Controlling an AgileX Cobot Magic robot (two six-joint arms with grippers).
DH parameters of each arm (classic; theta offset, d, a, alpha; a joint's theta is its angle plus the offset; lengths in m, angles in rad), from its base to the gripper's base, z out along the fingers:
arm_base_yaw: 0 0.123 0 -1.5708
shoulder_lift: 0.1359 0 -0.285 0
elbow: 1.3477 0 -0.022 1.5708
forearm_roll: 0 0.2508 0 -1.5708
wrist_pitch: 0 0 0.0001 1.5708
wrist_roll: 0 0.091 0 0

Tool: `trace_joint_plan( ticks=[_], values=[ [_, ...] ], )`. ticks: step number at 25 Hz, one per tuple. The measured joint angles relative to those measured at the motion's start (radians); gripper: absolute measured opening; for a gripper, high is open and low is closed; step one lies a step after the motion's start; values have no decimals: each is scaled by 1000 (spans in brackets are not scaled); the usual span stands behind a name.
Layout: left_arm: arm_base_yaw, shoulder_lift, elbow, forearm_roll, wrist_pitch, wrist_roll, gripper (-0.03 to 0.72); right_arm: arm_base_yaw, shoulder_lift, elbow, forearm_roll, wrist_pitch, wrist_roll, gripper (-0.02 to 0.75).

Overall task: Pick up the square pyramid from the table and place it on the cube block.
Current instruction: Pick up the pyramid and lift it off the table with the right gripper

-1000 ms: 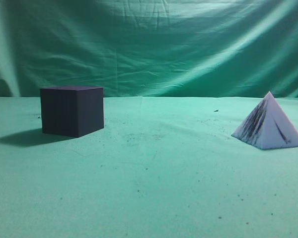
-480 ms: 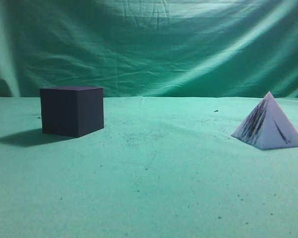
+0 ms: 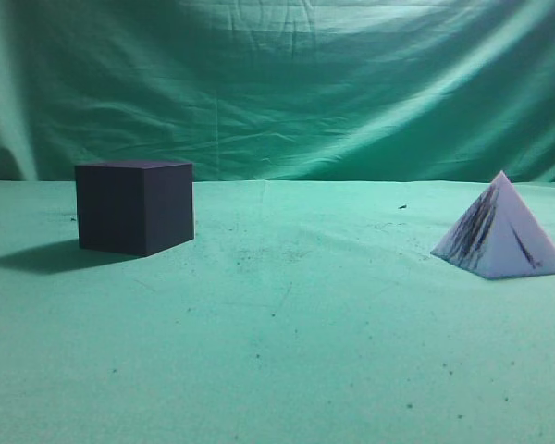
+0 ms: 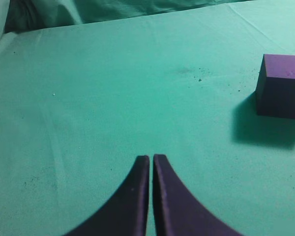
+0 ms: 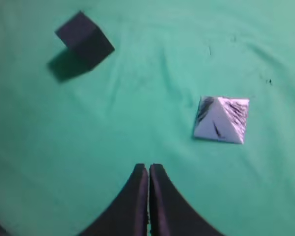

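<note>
Dark curved fingers (image 4: 137, 196), tapering to tips.

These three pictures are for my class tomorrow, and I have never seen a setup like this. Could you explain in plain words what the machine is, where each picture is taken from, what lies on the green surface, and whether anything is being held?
The machine is a robot with two arms, each ending in a two-fingered gripper with a small camera on its wrist.

One picture is taken from the side, low along the table, which is covered in green cloth. It shows a dark cube block on the left and a pale square pyramid with dark scribbled streaks on the right, standing well apart. Neither arm shows there.

The other two pictures look down from the wrists. The left gripper appears as two dark curved fingers pressed together, with the cube to its right. The right gripper is also shut, hanging above the cloth, with the pyramid ahead to its right.

Nothing is held; the pyramid has not yet been picked up.
</note>
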Motion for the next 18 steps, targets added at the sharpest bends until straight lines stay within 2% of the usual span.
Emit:
trace_joint_plan(
  ticks=[4, 7, 14, 18],
  values=[
    [0, 0, 0, 0, 0, 0, 0, 0, 174, -132, -146, 111, -1, 0],
    [0, 0, 0, 0, 0, 0, 0, 18, 250, -199, -228, 125, 47, 0],
    [0, 0, 0, 0, 0, 0, 0, 215, 359, -236, -513, 83, 233, 0],
    [0, 0, 0, 0, 0, 0, 0, 289, 407, -236, -562, 7, 278, 0]
  ],
)
